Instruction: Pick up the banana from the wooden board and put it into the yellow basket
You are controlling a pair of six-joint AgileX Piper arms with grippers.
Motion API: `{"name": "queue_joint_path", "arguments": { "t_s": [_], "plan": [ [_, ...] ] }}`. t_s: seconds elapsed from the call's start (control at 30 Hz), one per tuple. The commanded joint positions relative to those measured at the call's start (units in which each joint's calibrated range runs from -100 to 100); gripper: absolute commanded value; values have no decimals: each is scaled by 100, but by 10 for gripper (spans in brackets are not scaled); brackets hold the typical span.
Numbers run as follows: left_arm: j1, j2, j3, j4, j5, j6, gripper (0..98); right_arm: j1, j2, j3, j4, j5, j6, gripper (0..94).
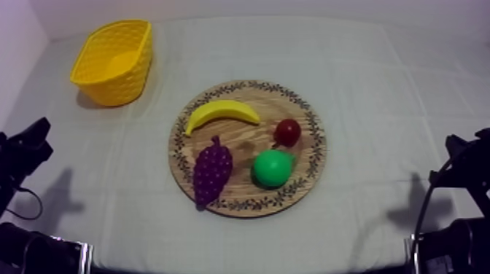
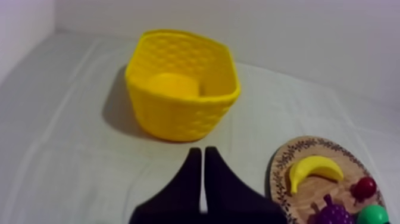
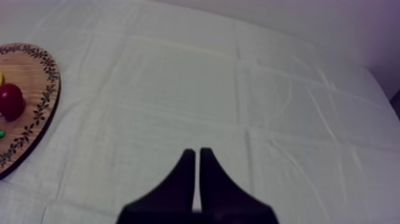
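Closed to a narrow wedge, the left gripper [image 2: 199, 150]: black fingers together, nothing between them, touching nothing, high over the grey-white cloth [image 2: 71, 149]. Straight ahead of it and near, the yellow basket [image 2: 178, 116], upright on the cloth. Ahead and off to its right, the round wooden board [image 2: 280, 173], with the banana [image 2: 314, 170] lying flat on the side of the board nearest this gripper and the basket, well clear of the fingers. Farther off past the banana, on the same board: small red fruit [image 2: 364, 187], grapes [image 2: 333, 212], pear [image 2: 374, 214].

Pinched into the same narrow wedge, the right gripper [image 3: 194, 152]: nothing held, nothing touched, bare cloth beneath and ahead. Off to its left, apart from it, the board's patterned rim and the small red fruit. Across the board from this gripper, on the basket side, the banana.
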Motion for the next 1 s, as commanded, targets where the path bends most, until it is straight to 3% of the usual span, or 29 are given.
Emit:
{"name": "queue_joint_path", "arguments": {
  "t_s": [0.0, 0.1, 0.23, 0.33, 0.5, 0.63, 0.77, 0.97],
  "plan": [
    [273, 783, -726, -8, -40, -172, 1, 3, -5, 5, 1, -1, 0, 4],
    [623, 1449, -1502, -75, -66, -357, 1, 3, -5, 5, 1, -1, 0, 4],
    [1151, 2429, -2543, -573, -80, -199, 1, 3, -5, 5, 1, -1, -1, 4],
    [1489, 3213, -3285, -723, -60, -263, 1, 3, -5, 5, 1, -1, -1, 4],
    [1980, 4468, -4479, -798, 325, -515, 1, 3, -5, 5, 1, -1, -4, 4],
    [2284, 5387, -5104, -894, 355, -909, 5, 3, -5, 5, 1, -1, -3, 4],
    [2450, 6177, -5584, -944, 408, -1124, 5, 3, -5, 5, 1, -1, -3, 4],
    [2563, 7148, -6183, -936, 984, -1394, 6, 3, -5, 5, 1, -1, -5, 4]
  ]
}}
